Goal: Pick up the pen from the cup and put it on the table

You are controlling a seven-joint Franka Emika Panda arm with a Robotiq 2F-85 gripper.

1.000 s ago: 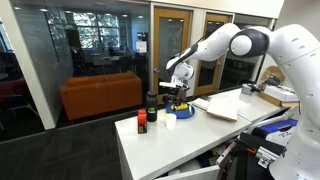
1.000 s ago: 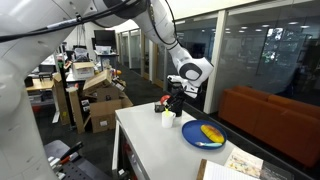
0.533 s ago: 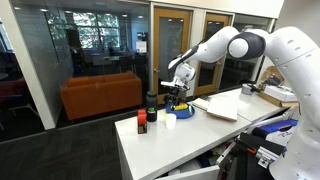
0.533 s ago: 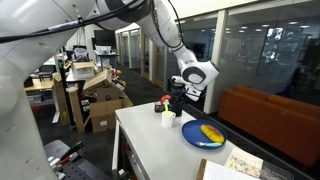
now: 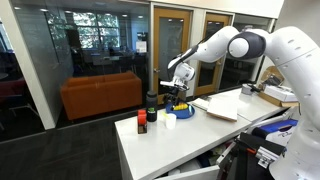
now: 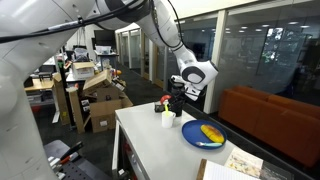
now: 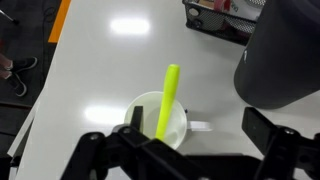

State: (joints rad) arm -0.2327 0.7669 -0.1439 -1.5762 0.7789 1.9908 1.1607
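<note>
A yellow-green pen point(image 7: 166, 100) stands tilted in a small white cup point(image 7: 176, 129) on the white table point(image 7: 95, 65). My gripper point(image 7: 185, 150) is open just above the cup, with one finger on each side of it and nothing held. In both exterior views the gripper point(image 5: 176, 95) point(image 6: 176, 102) hangs over the cup point(image 5: 171, 121) point(image 6: 168, 121) near the far end of the table point(image 5: 190, 148) point(image 6: 150, 150). The pen is small but can be made out in the second one.
A dark round bottle point(image 7: 282, 60) stands close beside the white cup, and a black tray point(image 7: 215, 15) lies beyond it. A blue plate point(image 6: 192, 138) with a yellow item, an orange roll of tape point(image 5: 142, 123) and an open book point(image 5: 215, 107) are also on the table.
The arm's wrist has shifted slightly. The gripper stays open over the cup and the pen has not moved.
</note>
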